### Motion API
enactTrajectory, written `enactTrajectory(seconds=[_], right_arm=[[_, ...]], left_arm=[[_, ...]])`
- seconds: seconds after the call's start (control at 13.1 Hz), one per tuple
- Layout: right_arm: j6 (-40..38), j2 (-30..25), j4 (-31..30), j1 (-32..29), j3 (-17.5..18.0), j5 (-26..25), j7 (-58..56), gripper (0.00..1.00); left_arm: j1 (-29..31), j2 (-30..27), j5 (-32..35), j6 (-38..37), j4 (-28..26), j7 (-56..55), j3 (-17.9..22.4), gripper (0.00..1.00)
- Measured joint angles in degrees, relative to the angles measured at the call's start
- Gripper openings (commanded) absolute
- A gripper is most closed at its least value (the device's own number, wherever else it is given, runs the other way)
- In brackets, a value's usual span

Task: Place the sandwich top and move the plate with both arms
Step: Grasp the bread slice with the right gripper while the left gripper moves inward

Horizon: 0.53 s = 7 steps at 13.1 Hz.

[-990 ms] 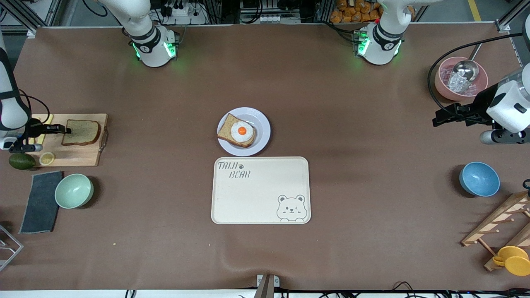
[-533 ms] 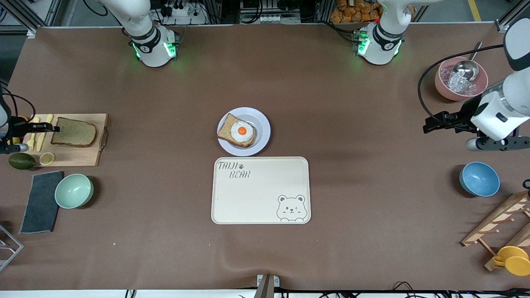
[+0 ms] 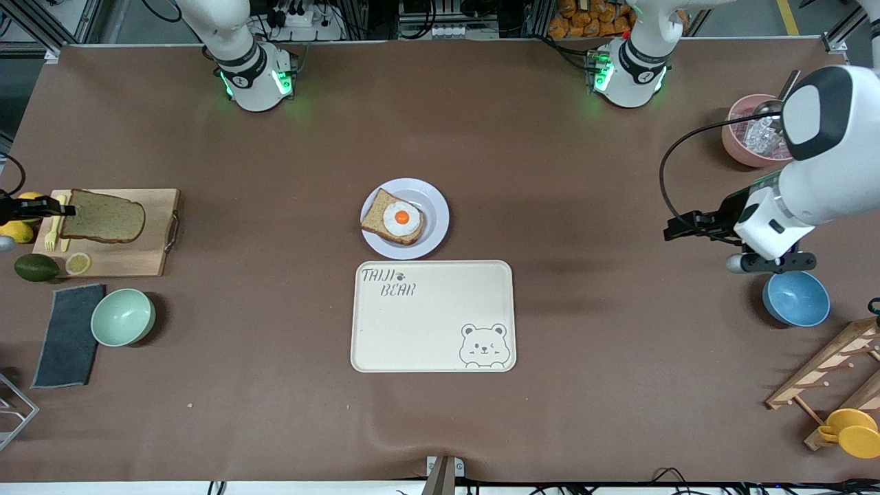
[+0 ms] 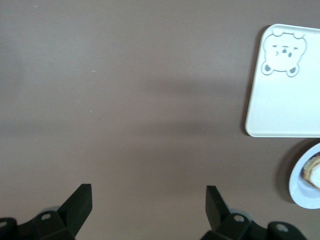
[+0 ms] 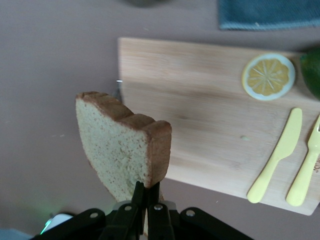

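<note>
Brown table [image 3: 275,385]: right gripper [image 5: 146,196] pinches brown wholegrain bread slice [image 3: 103,216] by its edge above wooden board [image 3: 137,258]; it may slip. Left gripper [image 4: 149,194] hovers empty, spread wide.

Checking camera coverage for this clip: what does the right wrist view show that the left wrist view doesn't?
Right wrist only: the right gripper shut on the sandwich top, lifted over the cutting board with its lemon slice, yellow knife and fork.
Left wrist only: the open left gripper, the bear tray, the plate.
Shared: the brown table.
</note>
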Motion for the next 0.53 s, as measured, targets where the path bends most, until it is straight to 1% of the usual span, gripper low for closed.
enactTrajectory(seconds=[0.08, 0.23, 0.38, 0.53], right_arm=[[-2.5, -0.3, 1.7, 0.1, 1.3, 1.0, 0.0, 0.0], [-5.0, -1.3, 3.5, 0.2, 3.2, 4.6, 0.0, 0.0], [-5.8, -2.3, 3.7, 0.3, 5.3, 7.4, 0.0, 0.0], [-5.9, -2.7, 3.7, 0.9, 8.8, 8.5, 0.9, 0.0]], left_arm=[[0.0, 0.9, -0.7, 0.3, -0.1, 0.0, -0.2, 1.0], [-0.1, 2.9, -1.1, 0.9, -0.1, 0.0, -0.4, 1.0], [-0.2, 4.8, -1.1, 1.2, -0.2, 0.0, -0.4, 1.0], [-0.2, 6.2, -1.1, 1.4, -0.2, 0.0, -0.4, 1.0]])
